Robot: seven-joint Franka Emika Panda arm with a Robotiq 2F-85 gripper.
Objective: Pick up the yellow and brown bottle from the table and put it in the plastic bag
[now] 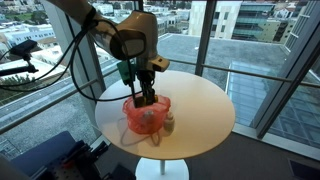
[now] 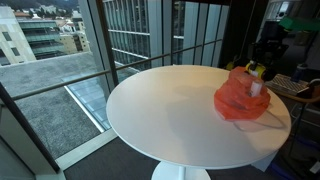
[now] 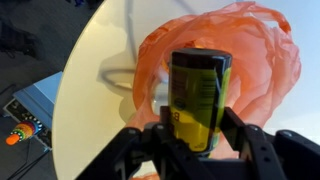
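Lowering the yellow and brown bottle (image 3: pixel 200 95) straight down is, in my judgement, what this step calls for. In the wrist view it hangs upright, pinched on two sides by the fingers (image 3: pixel 243 135) of the gripper (image 3: pixel 200 128), with the orange plastic bag (image 3: pixel 262 50) spread out behind and around it. Whether its base has passed the bag's rim cannot be told. In both exterior views the gripper stands right over the bag (image 1: pixel 140 118) (image 2: pixel 240 100), so the bottle is lined up with the opening.

The film looks thin and crumpled, and a fold could catch the bottle's base or be dragged in with it. A slow vertical descent through the widest part of the mouth would suit best, with no sideways drift. Release should wait until the bottle's weight is borne from below. The fingers should then part only a little, so they do not snag the plastic, and lift away vertically.

The bag lies on the round white table (image 2: pixel 160 110) near its edge, so any sideways push on the light bag risks sliding it toward that edge.
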